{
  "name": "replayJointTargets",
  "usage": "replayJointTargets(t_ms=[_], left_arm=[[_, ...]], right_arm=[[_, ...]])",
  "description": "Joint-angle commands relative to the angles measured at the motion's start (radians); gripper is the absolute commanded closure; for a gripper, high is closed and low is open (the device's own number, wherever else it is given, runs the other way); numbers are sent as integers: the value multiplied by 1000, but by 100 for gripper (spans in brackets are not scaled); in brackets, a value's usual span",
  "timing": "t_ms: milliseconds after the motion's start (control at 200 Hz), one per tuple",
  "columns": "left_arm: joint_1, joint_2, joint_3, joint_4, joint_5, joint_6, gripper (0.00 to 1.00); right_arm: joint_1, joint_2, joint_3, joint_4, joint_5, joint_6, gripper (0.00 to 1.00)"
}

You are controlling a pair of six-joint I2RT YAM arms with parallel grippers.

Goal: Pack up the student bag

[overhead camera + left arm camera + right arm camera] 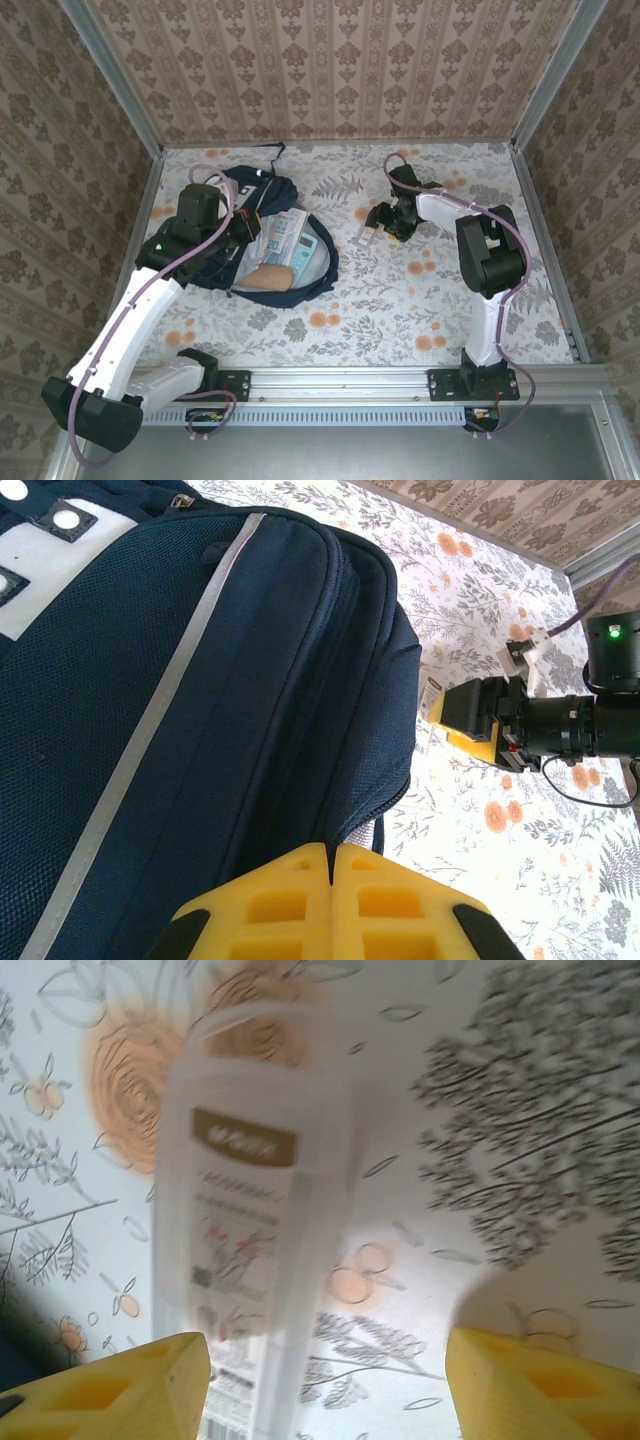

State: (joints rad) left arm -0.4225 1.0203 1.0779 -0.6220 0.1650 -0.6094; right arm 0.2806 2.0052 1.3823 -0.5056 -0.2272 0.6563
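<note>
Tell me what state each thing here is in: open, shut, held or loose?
student bag: open, lying flat, partly filled.
left gripper: shut, pinching the bag's rim.
right gripper: open, hovering over the package.
clear plastic package: lying loose, not gripped.

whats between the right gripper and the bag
A small clear packet on the table, right by the right gripper; from there to the bag the table is bare. The top view shows it.
</note>
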Motion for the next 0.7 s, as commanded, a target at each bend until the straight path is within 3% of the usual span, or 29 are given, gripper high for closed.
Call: replayJointTargets(t_ms=[0,185,425,695], left_arm=[[14,-51,-11,30,-2,16,100],[21,-91,-32,10,-18,14,100],[27,-94,-36,14,-14,13,100],[28,-82,-43,27,5,10,100]], right_arm=[[47,39,61,-75,53,-8,38],[101,74,151,-125,112,-22,41],[180,114,267,-264,308,-96,36],[228,163,311,-315,373,-19,32]])
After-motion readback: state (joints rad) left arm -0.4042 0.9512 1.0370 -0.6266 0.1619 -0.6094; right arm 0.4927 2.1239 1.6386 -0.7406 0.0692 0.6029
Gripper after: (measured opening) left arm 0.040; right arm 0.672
